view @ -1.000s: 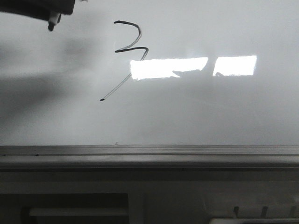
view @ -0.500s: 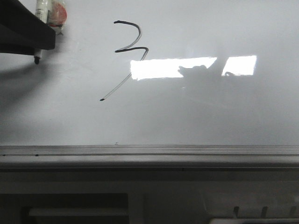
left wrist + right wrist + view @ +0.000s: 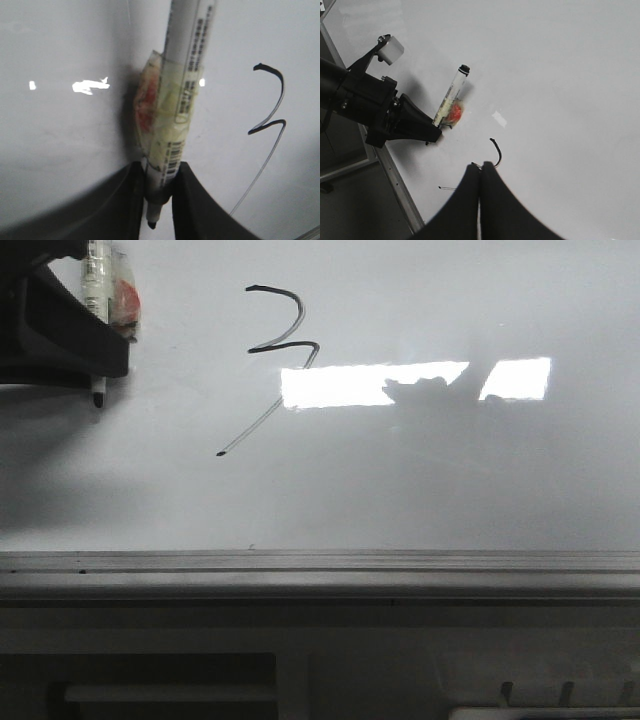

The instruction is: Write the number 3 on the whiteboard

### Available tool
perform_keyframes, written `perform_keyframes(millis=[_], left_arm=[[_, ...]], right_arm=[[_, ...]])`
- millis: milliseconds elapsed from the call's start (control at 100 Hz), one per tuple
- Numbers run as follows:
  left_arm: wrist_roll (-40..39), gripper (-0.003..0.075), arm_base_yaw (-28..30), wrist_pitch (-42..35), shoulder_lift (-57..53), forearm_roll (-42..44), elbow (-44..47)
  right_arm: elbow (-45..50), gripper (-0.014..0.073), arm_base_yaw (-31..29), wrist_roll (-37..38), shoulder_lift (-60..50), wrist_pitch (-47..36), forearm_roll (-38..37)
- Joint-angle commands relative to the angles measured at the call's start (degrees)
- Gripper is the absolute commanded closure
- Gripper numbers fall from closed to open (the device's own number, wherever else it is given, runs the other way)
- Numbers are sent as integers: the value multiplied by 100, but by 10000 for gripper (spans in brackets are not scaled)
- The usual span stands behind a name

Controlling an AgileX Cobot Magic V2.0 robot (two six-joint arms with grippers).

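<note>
Currently the left hand (image 3: pixel 156 200) grips the marker pen (image 3: pixel 181 85), tip off the whiteboard (image 3: pixel 450 490). To its right lies the number 3 (image 3: pixel 272 350). Right hand (image 3: pixel 480 200) is clenched, empty.

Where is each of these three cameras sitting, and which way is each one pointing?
Front view: looks forward over the whiteboard at the number 3; the left gripper shows at the left edge, holding the marker pen.
Left wrist view: rides the left arm, close to the board; its fingers clamp the marker pen, tip clear of the board.
Right wrist view: rides the right arm, looking down on the board; the right gripper, shut and empty, partly hides the 3.
Shared: all three show the pen and the 3.
</note>
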Motion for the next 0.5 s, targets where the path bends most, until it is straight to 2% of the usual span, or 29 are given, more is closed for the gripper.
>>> perform_keyframes(millis=[0, 190, 240, 490], left_arm=[[-34, 741, 23, -441, 45, -56, -136], [-34, 737, 23, -341, 45, -56, -136], [-34, 714, 23, -341, 45, -60, -144], [-34, 400, 23, -341, 45, -193, -144]], right_arm=[[-135, 656, -30, 26, -68, -315, 222], [-135, 656, -30, 26, -68, -174, 262], [-135, 656, -30, 26, -68, -134, 262], [-135, 656, -30, 26, -68, -107, 318]])
